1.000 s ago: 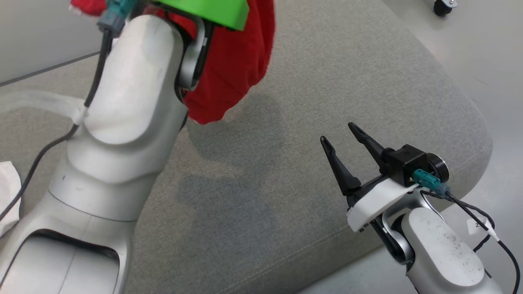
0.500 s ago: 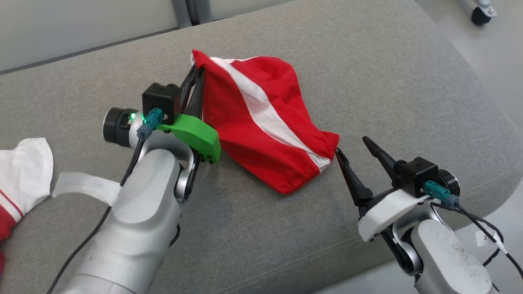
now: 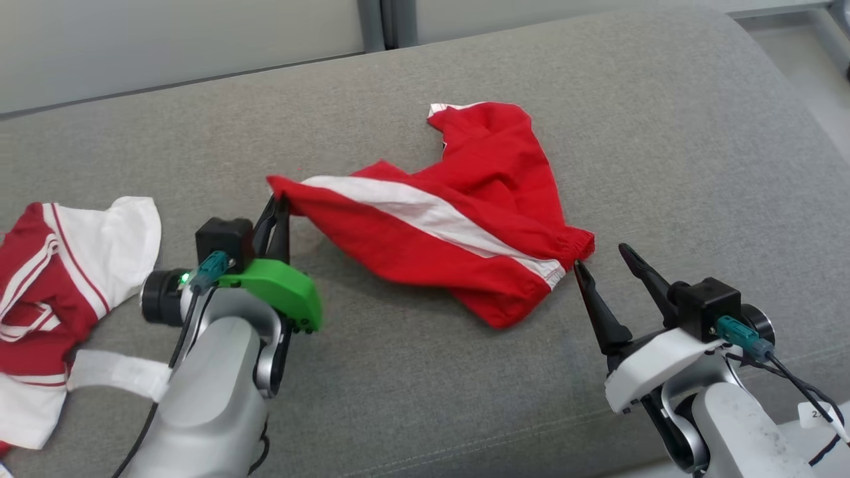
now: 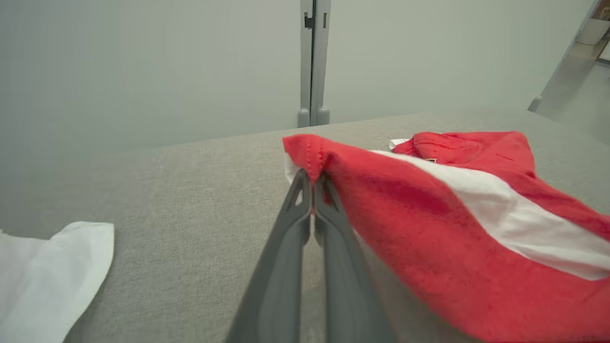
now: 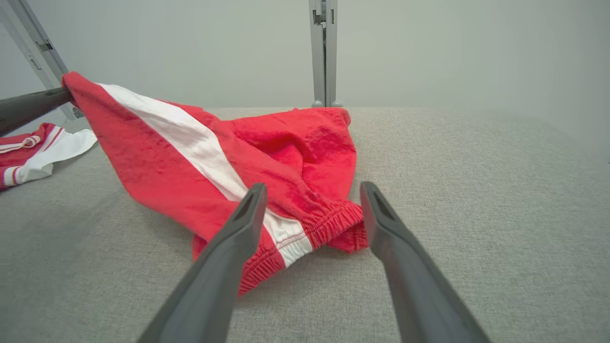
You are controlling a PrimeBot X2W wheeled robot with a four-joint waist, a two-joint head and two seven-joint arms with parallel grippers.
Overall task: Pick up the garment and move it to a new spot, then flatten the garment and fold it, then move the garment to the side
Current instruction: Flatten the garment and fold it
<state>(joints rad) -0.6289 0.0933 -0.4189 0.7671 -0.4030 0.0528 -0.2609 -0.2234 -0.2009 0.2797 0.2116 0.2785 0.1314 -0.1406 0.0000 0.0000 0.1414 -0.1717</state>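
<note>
In the head view, the left tool [image 3: 277,202] is pinching one corner of the red garment [image 3: 465,252] between its closed fingers and is holding that corner lifted off the grey cushion [image 3: 664,133], with a green bracket [image 3: 282,289] showing at its wrist. The red garment, crossed by a white stripe, is stretching from that raised corner toward the right, and its far end and elastic waistband are lying crumpled on the cushion near the middle. The right tool [image 3: 599,255] is standing with its fingers spread wide and holding nothing, its tips just beside the waistband edge. A second garment [image 3: 60,265], red and white, is lying at the cushion's left edge, well apart from the first. In the left wrist view, the left tool [image 4: 313,183] is showing its two fingers pressed together on a folded red hem, while the red garment [image 4: 429,214] is draping away to the right and a white part of the second garment [image 4: 47,271] is lying at the lower left; a grey post [image 4: 312,62] is standing against the wall beyond the cushion [image 4: 190,190]. In the right wrist view, the right tool [image 5: 313,188] is hovering with its fingers parted on either side of the gathered waistband without closing on it; the red garment [image 5: 295,143] is rising leftward to a dark finger of the left tool [image 5: 28,107], and the second garment [image 5: 33,152] is lying beyond it.
</note>
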